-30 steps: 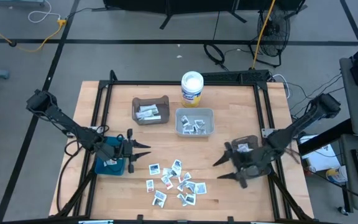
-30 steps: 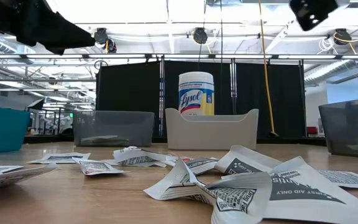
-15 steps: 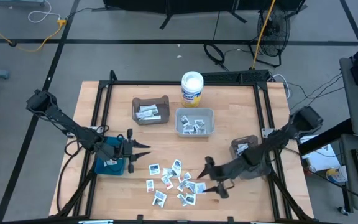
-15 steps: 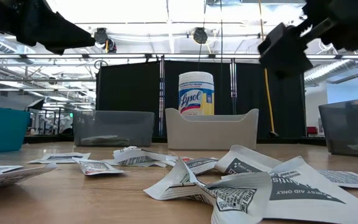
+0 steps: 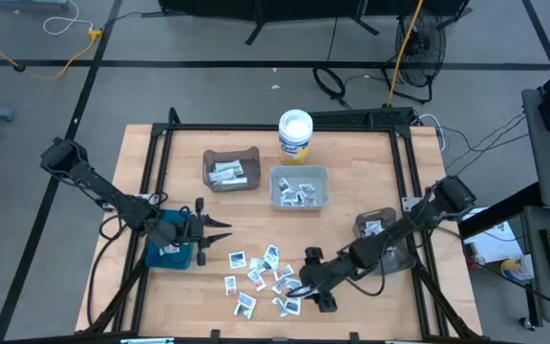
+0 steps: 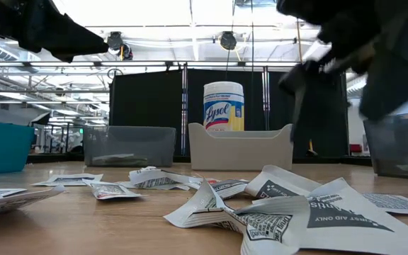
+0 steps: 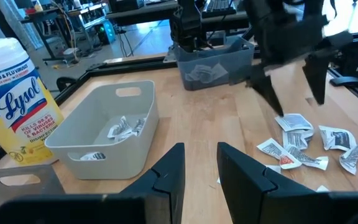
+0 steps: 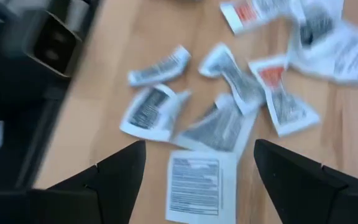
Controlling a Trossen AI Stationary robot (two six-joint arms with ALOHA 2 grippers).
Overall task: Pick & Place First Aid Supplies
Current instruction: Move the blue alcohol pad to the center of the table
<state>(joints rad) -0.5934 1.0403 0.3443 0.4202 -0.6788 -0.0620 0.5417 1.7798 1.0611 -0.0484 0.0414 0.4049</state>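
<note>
The first aid supplies (image 5: 265, 280) are small white packets lying loose on the wooden table near its front edge; they also show in the right wrist view (image 8: 219, 124) and the low view (image 6: 275, 209). My right gripper (image 5: 299, 285) hangs wide open just above the right side of this pile, slanting down, its fingers (image 8: 117, 177) on either side of a few packets without touching them. My left gripper (image 5: 225, 230) stays level beside the teal bin (image 5: 165, 253), left of the pile, fingers (image 7: 173, 171) apart with nothing between them.
A brown bin (image 5: 230, 169) and a white bin (image 5: 299, 188) at the back each hold packets. A grey bin (image 5: 375, 227) stands at the right under my right arm. A white Lysol tub (image 5: 295, 134) stands behind the bins. A black frame (image 5: 409, 191) borders the table.
My right gripper has swung from beside the grey bin toward the table's left and near edge, coming down and tipping its fingers downward until it hangs over the right side of the packet pile. The packets have not moved.
</note>
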